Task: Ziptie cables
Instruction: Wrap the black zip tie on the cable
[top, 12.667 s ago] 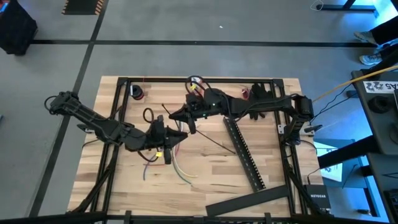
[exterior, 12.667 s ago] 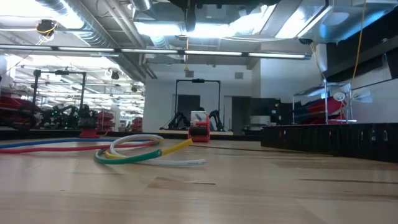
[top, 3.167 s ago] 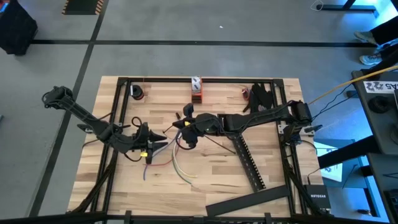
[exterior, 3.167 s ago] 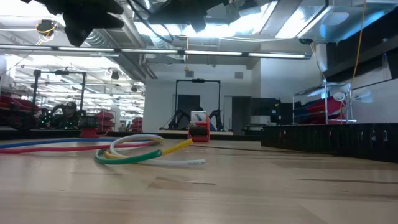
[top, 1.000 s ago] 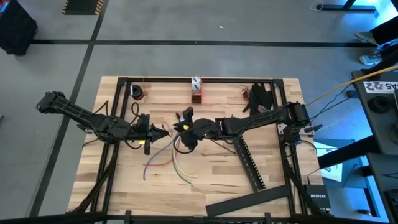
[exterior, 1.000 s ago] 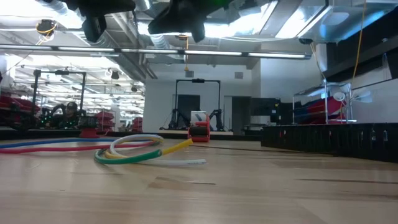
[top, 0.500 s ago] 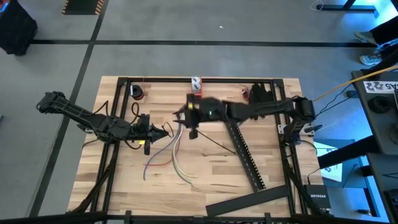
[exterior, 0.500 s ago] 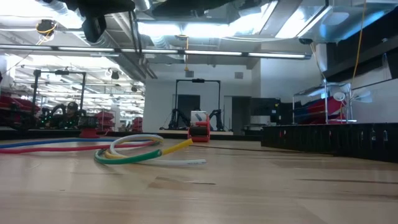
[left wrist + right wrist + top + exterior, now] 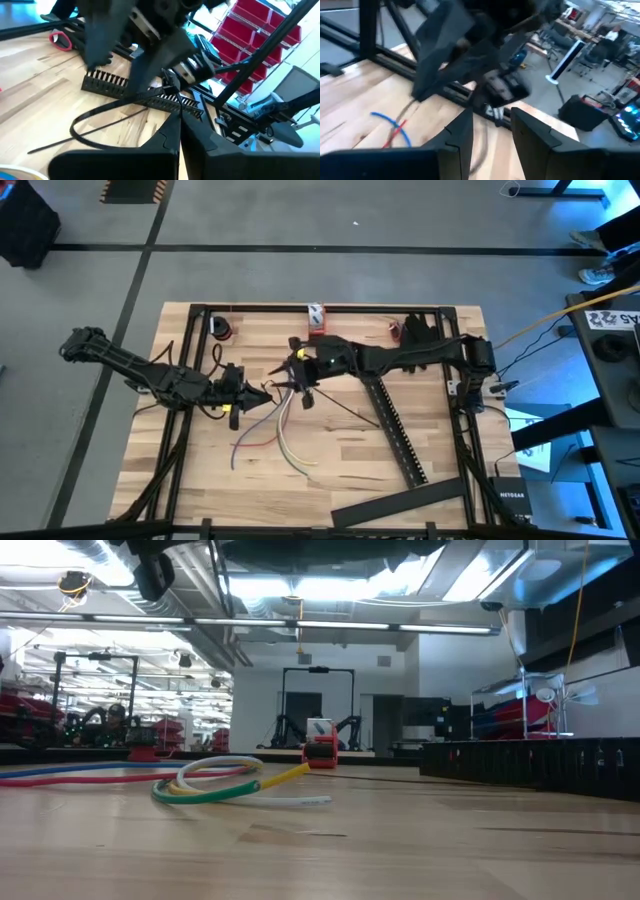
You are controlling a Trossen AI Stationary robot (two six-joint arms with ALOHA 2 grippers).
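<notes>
The left claw (image 9: 262, 392), pinched together apparently on a black zip tie (image 9: 100, 112), meets the parted right claw (image 9: 290, 372) above the cables (image 9: 280, 430) on the bench (image 9: 350, 450). Threading the tie's tail seems next.

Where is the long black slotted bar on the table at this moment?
In the high view, the slotted bar lies diagonally on the table's right half, right of the cables.

White lettering reading "NETGEAR" stands on a black box (image 9: 511, 502) at the table's lower right edge in the high view. Black characters on a white sign (image 9: 614, 319) at the far right are too small to read.
</notes>
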